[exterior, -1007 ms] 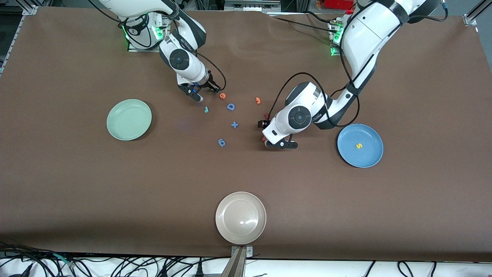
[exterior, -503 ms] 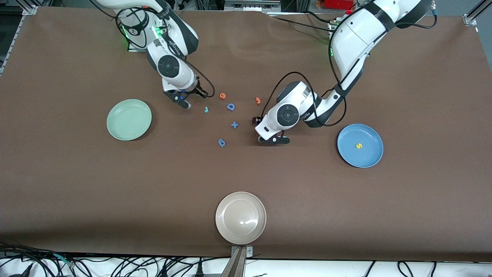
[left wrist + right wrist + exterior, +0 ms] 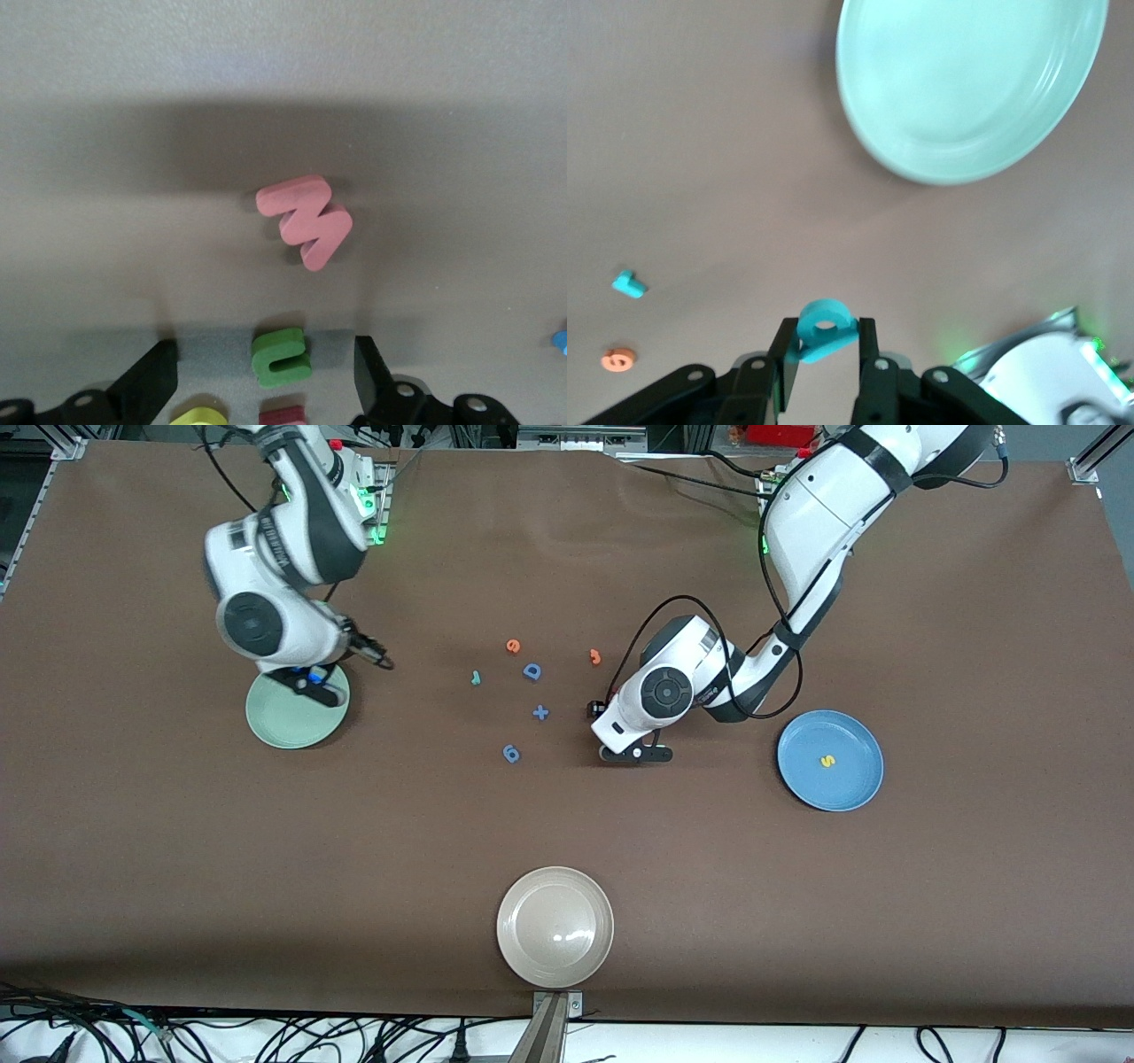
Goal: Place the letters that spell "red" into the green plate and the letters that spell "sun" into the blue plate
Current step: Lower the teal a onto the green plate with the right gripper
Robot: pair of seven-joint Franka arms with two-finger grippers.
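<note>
The right gripper (image 3: pixel 824 354), pinching the teal "d" (image 3: pixel 825 328), has swung over the green plate (image 3: pixel 283 722), ready to drop it. The left gripper (image 3: pixel 266 376) hangs spread around the green "n" (image 3: pixel 282 357).

From the front camera I see even, bright light from above. The brown table (image 3: pixel 797 921) shows only soft short shadows under both arms, and the beige plate (image 3: pixel 555 926) has a small white glare spot. The table's lower edge looks darker. In the left wrist view a wide soft shadow band lies across the surface, and the pink letter (image 3: pixel 306 221) is slightly soft. In the right wrist view the green plate (image 3: pixel 966 80) looks pale, washed and a little blurred.
</note>
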